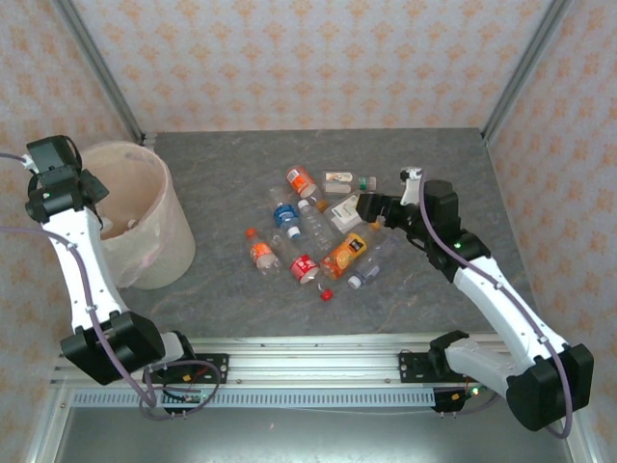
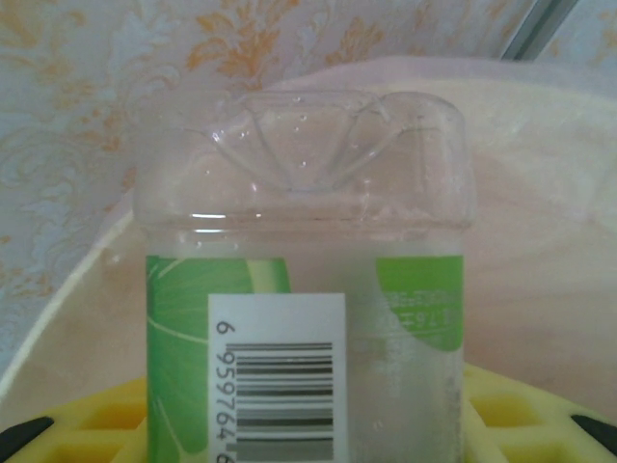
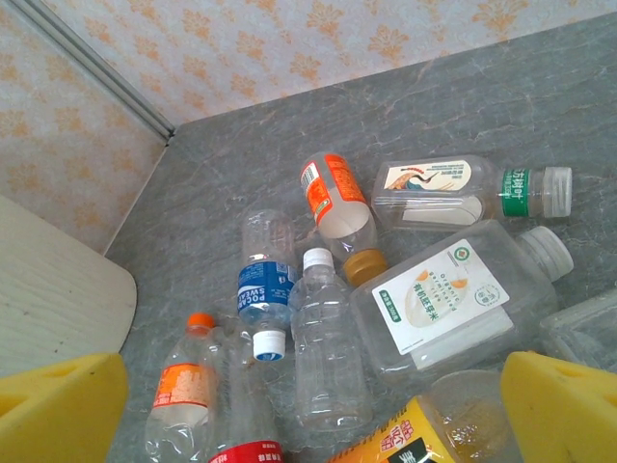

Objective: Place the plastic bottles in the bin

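Clamping a green-labelled bottle point(image 2: 299, 289), bin point(image 2: 549, 251) just beyond them for the drop, the left jaws hover; the right jaws gape empty over loose bottles point(image 3: 328, 338)

Pale pink-beige bin point(image 1: 159, 241), green-labelled bottle point(image 2: 299, 289), grey marbled table point(image 1: 222, 164), yellow fingers point(image 3: 58, 405) — orange-floral wallpaper point(image 1: 308, 58)

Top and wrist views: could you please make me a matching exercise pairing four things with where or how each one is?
Things:
1 green-label bottle
2 blue-label bottle
3 right gripper
4 bin

States:
A lying in the pile on the table
B open above the pile
C held by the left gripper at the bin
D upright on the table's left side

Pairs: 1-C, 2-A, 3-B, 4-D
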Robot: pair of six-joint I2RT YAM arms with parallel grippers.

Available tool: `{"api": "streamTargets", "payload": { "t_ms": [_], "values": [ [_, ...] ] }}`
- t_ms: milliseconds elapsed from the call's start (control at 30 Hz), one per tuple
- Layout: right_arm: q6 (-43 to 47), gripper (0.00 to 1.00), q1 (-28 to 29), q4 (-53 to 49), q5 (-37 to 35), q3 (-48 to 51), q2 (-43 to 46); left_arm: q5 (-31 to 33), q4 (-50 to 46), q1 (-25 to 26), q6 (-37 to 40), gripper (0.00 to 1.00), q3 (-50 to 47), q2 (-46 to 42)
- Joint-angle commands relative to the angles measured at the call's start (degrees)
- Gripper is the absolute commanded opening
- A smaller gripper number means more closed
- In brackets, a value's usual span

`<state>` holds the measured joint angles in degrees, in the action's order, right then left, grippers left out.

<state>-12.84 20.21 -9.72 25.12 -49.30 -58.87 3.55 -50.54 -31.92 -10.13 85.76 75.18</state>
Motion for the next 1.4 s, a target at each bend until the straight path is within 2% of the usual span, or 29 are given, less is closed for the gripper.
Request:
{"api": "streamTargets", "payload": {
  "t_ms": [0, 167, 333, 433, 633, 833, 967, 1133, 1367],
  "values": [
    [0.6, 0.99, 0.3, 0.6, 1.0, -2.5, -0.6, 0.3, -2.2, -0.1, 4.0, 0.42, 0.1, 1.6],
    [1.2, 0.99, 0.3, 0.3, 1.6, -2.3, -1.0, 4.9, -3.3, -0.2, 7.5, 0.44, 1.0, 4.3],
    [1.6, 0.99, 0.2, -0.3, 2.1, -2.4, -2.1, 3.7, -2.3, -0.1, 9.5, 0.47, -0.6, 4.7],
    [2.7, 0.99, 0.3, -2.7, 2.9, -4.0, -3.0, 5.2, -2.3, -0.1, 10.3, 0.50, -1.4, 4.8],
    [3.3, 0.99, 0.3, -4.3, 2.7, -4.6, -2.9, 5.6, -1.9, -0.1, 9.4, 0.62, -2.8, 5.6],
    [2.3, 0.99, 0.3, -4.0, 1.6, -3.8, -2.2, 7.2, -1.5, -0.1, 8.1, 0.64, -2.9, 4.8],
    [2.2, 0.99, 0.3, -4.8, 0.7, -3.9, -1.8, 5.5, -2.1, 0.0, 7.0, 0.68, -2.1, 4.4],
    [1.2, 0.99, 0.3, -5.0, -2.0, -3.1, -0.9, 7.4, -1.7, 0.4, 5.8, 0.80, -2.1, 3.4],
    [0.0, 0.99, 0.3, -5.2, -6.1, -2.6, -0.4, 6.6, -4.7, 1.0, 4.6, 0.86, 0.3, 2.8]
  ]
}}
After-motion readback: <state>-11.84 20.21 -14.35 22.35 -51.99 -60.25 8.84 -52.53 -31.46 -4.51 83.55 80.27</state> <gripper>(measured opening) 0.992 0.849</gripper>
